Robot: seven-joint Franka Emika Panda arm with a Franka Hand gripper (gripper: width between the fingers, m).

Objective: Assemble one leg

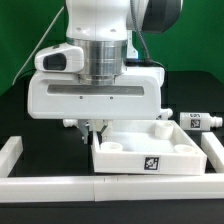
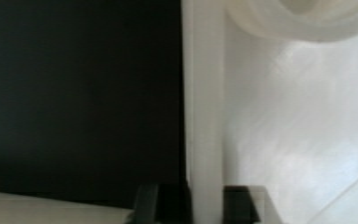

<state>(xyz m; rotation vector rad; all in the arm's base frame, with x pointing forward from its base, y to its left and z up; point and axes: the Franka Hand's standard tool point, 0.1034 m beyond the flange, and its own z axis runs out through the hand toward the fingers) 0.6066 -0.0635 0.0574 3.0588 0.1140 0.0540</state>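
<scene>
We see the arm reaching straight down over the black surface point(image 1: 45, 150), its broad white hand body filling the middle of the exterior view. The gripper point(image 1: 92, 130) sits at the edge of the square white tabletop point(image 1: 120, 163) that faces the exterior view's left. That tabletop lies flat, its raised rim upward, with a black-and-white marker tag point(image 1: 150, 163) on its near wall and round sockets in its corners; one socket point(image 1: 160, 130) shows at the far side.

In the wrist view the gripper point(image 2: 201, 205) straddles the tabletop's rim. One dark fingertip point(image 2: 158, 205) is on the outside over the black surface, the other on the inside over the tabletop's pale floor point(image 2: 282, 120). The white rim fills the space between them and we make out no gap on either side, so we read the gripper as clamped on the tabletop's wall. A blurred round socket point(image 2: 274, 15) shows further along the tabletop's floor.

The leg point(image 1: 200, 121), a short white cylinder with a tag on it, lies on its side on the surface. It is just beyond the tabletop's far corner at the exterior view's right, apart from the gripper.

A low white rail point(image 1: 100, 188) runs along the front of the surface, just before the tabletop. Further stretches show at the exterior view's left point(image 1: 10, 150) and right point(image 1: 215, 150).
</scene>
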